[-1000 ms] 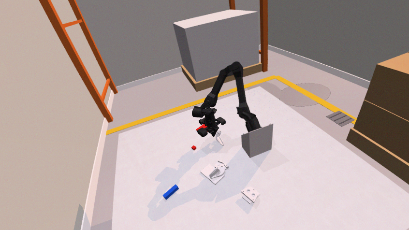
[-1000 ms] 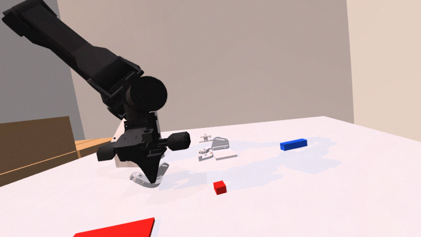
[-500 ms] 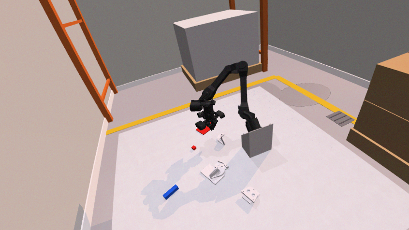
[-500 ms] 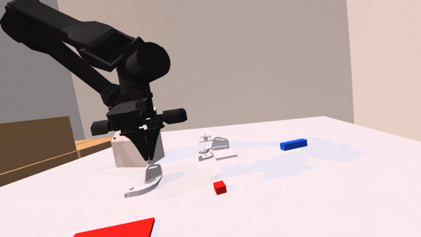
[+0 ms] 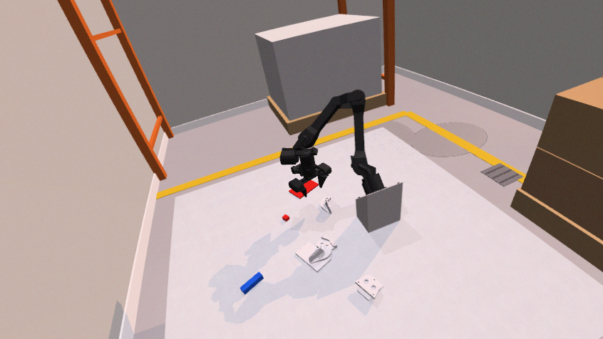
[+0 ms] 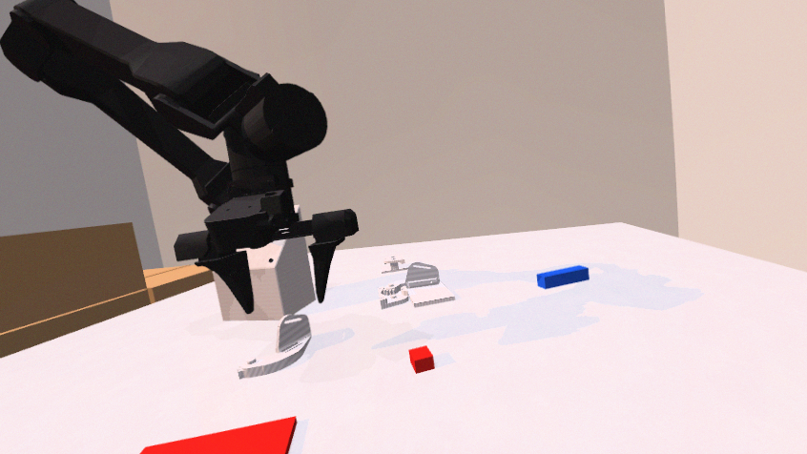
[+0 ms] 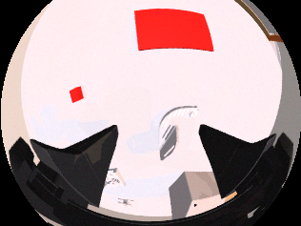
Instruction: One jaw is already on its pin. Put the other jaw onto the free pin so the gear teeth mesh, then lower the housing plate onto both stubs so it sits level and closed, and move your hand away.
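Note:
My gripper (image 5: 313,191) (image 6: 284,307) (image 7: 159,129) is open and empty, fingers wide apart, pointing down above the loose jaw. The loose jaw (image 5: 326,205) (image 6: 294,334) (image 7: 168,143) lies on the table, its curved arm flat and its slotted grip part standing up. The white base (image 5: 304,253) (image 6: 433,298) lies farther off, with the other jaw (image 5: 321,254) (image 6: 422,275) on it; its pins are too small to make out. The housing plate (image 5: 363,281) (image 6: 393,261) (image 7: 125,201), with two round holes, stands raised on its own support beyond the base.
A small red block (image 5: 286,218) (image 6: 421,360) (image 7: 76,94) and a flat red rectangle (image 5: 297,193) (image 6: 237,440) (image 7: 173,30) lie near the loose jaw. A blue bar (image 5: 251,283) (image 6: 562,277) lies beyond the base. A grey box (image 5: 380,209) (image 6: 295,279) (image 7: 181,195) stands at the arm's foot.

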